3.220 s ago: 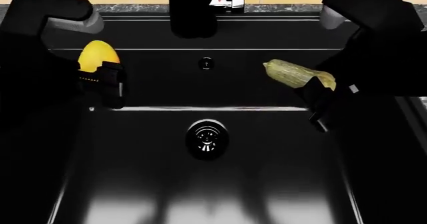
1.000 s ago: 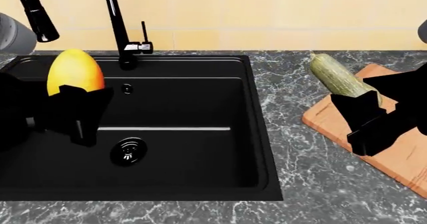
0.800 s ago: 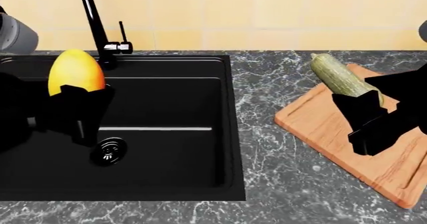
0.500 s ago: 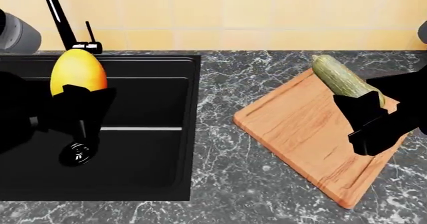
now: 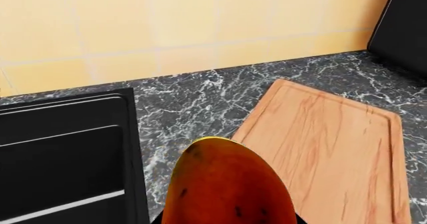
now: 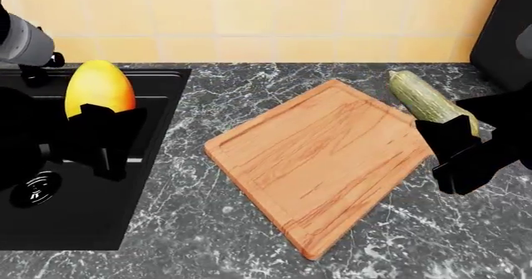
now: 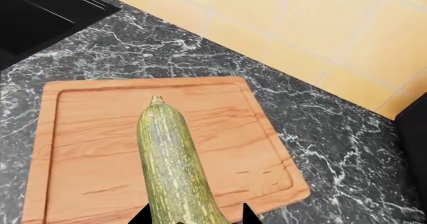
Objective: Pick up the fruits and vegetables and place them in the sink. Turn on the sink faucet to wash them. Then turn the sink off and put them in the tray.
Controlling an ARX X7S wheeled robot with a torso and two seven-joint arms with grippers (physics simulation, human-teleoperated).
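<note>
Left of the tray (image 6: 320, 160), the sink (image 6: 83, 217) is sunk into the table (image 6: 208, 104). Over the sink's rim, the left end effector (image 6: 104, 139) grips the mango (image 6: 99, 89), clear of the tray. Above the tray's right edge, the right end effector (image 6: 453, 157) is clamped on the squash (image 6: 420, 98), its stem tip pointing over the board.

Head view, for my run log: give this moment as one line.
left gripper: holds mango over sink | right gripper: holds squash at tray edge | tray bare
</note>
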